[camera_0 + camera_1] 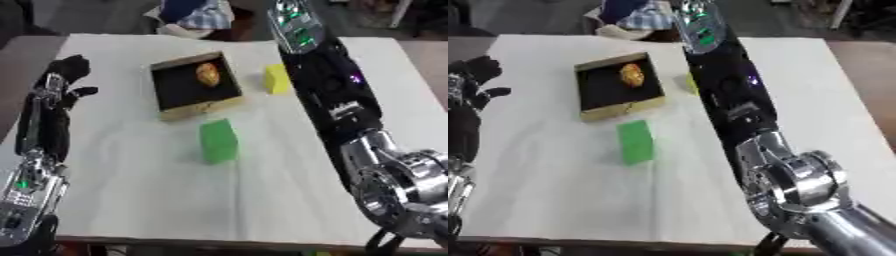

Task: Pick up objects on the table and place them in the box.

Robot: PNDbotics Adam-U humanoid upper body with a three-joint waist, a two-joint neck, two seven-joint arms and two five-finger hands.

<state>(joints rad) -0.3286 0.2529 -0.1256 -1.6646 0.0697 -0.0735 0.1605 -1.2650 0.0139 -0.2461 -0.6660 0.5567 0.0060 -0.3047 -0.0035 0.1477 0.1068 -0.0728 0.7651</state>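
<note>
The box [194, 86] sits on the far middle of the table [131, 190], a shallow square tray with a dark lining and pale, wood-coloured walls, turned a little askew to the table edge. Inside it, toward the far right corner, lies a small rounded orange-yellow object [207, 74] with a mottled surface; what it is cannot be made out. Just in front of the near wall of the box stands a green block [218, 140], a plain rectangular solid with flat matte faces, apart from the box. To the right of the box is a yellow block [277, 78], and the right arm [337, 95] crosses over it: in the left eye view most of it shows, while in the right eye view only a thin sliver peeks out beside the arm. That arm runs from a bulky silver joint at the lower right up to the far edge of the table, glossy black with a silver section showing green lights at its top; the right hand is cut off or hidden there, so its fingers cannot be told. The left hand [66, 75] is at the left edge of the table, black, fingers relaxed and spread, holding nothing. The table is covered in a smooth white sheet.
</note>
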